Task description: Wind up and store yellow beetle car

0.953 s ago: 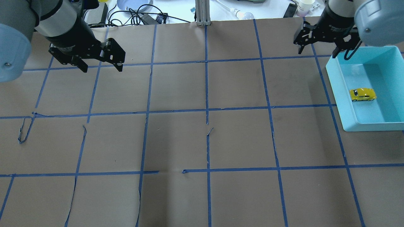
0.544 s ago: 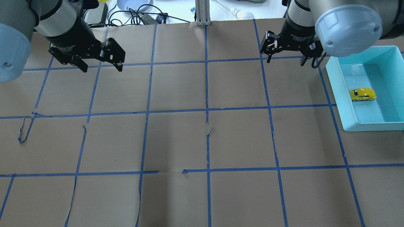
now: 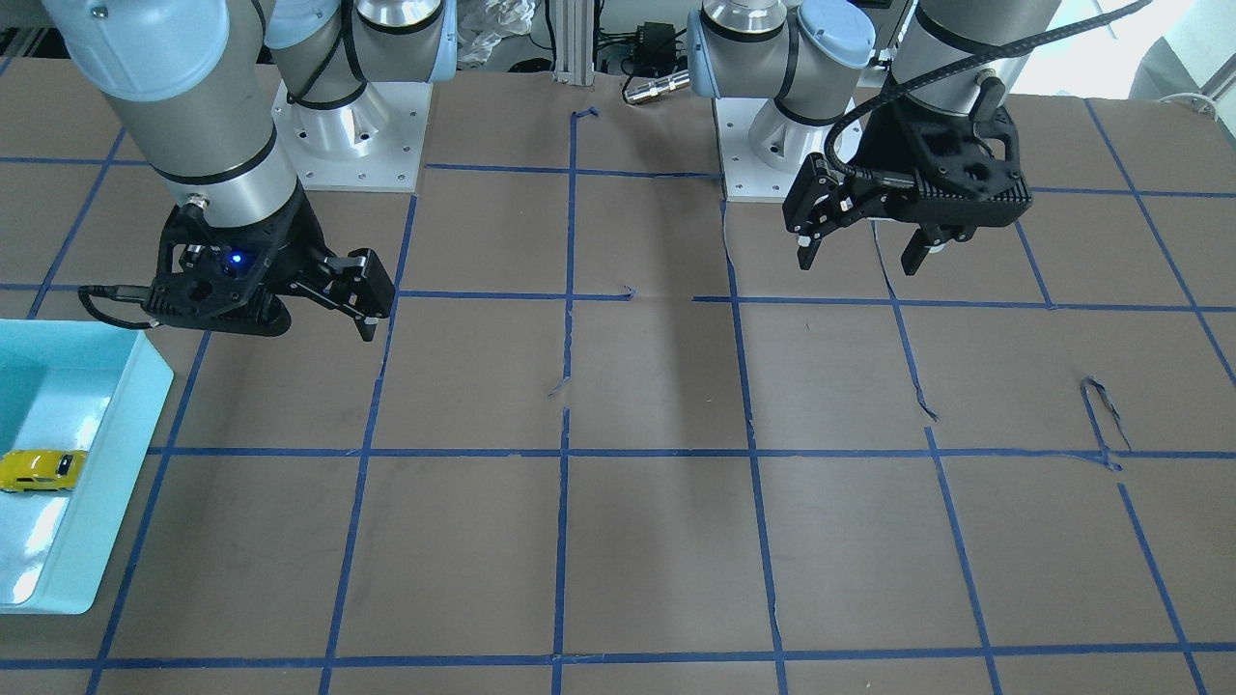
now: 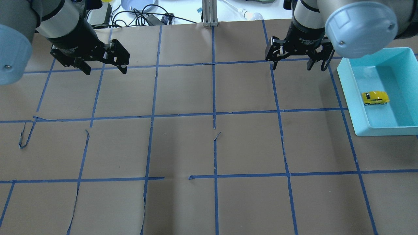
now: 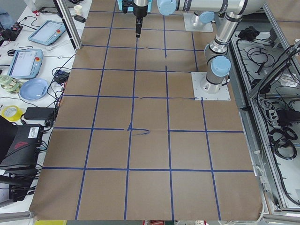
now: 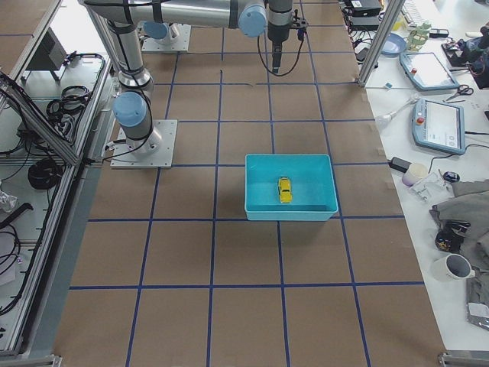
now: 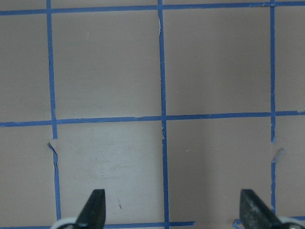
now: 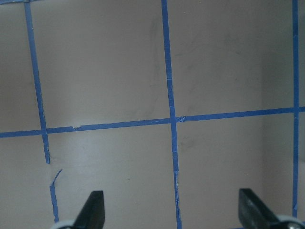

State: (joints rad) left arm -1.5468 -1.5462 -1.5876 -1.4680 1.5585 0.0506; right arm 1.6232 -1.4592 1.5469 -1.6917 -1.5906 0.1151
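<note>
The yellow beetle car (image 4: pixel 375 98) lies on its wheels on the floor of a turquoise bin (image 4: pixel 385 131) at the table's right edge. It also shows in the front view (image 3: pixel 39 470) and the right side view (image 6: pixel 284 189). My right gripper (image 4: pixel 291 65) is open and empty, above the table left of the bin's far corner and apart from the car. Its wrist view shows only taped paper between the fingertips (image 8: pixel 93 210). My left gripper (image 4: pixel 106 70) is open and empty at the far left. Its wrist view shows bare table too.
The table is brown paper with a blue tape grid (image 4: pixel 214 114). Some tape is torn and curled near the left (image 4: pixel 24 137). Cables and clutter lie beyond the far edge (image 4: pixel 147 16). The arm bases stand at the robot's side (image 3: pixel 348 135).
My right gripper has moved left, from over the bin's far corner to over the table beside the bin. The car and my left arm have not moved.
</note>
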